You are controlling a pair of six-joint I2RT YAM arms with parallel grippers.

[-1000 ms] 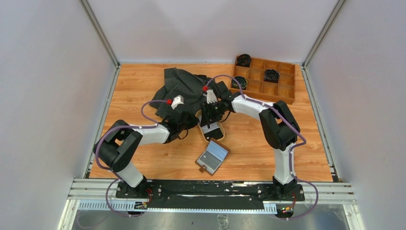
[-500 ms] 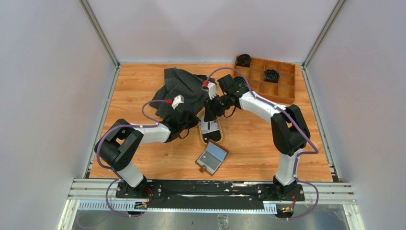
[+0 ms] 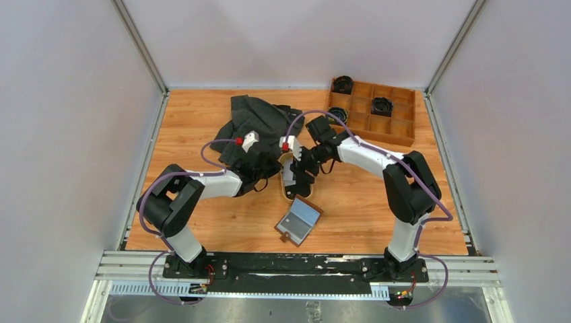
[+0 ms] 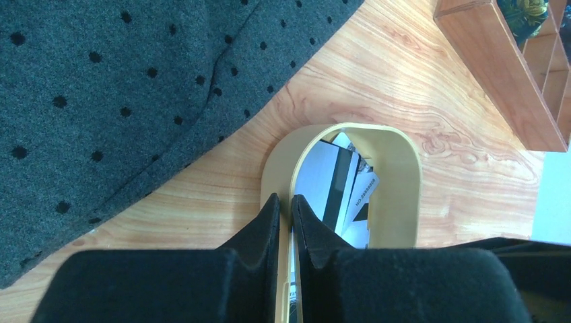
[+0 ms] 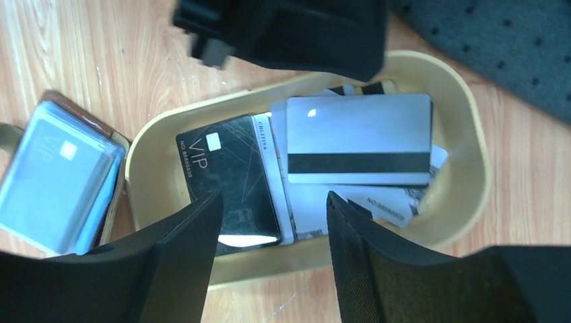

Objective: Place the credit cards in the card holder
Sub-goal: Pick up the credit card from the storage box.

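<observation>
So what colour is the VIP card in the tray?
Black with white lettering; the VIP card in the tan tray shows best in the right wrist view.

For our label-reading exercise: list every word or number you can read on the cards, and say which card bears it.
"VIP": black card in the tray.
"CHLITINA", apparently: white card beside it.
Serial number under "VIP", print on the bottom white card: too small to read.

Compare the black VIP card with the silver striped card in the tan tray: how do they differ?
The black VIP card shows lettering and a pale square; the silver striped card shows a black band. The black card lies crosswise to the silver one. Both lie in the tan tray.
</observation>
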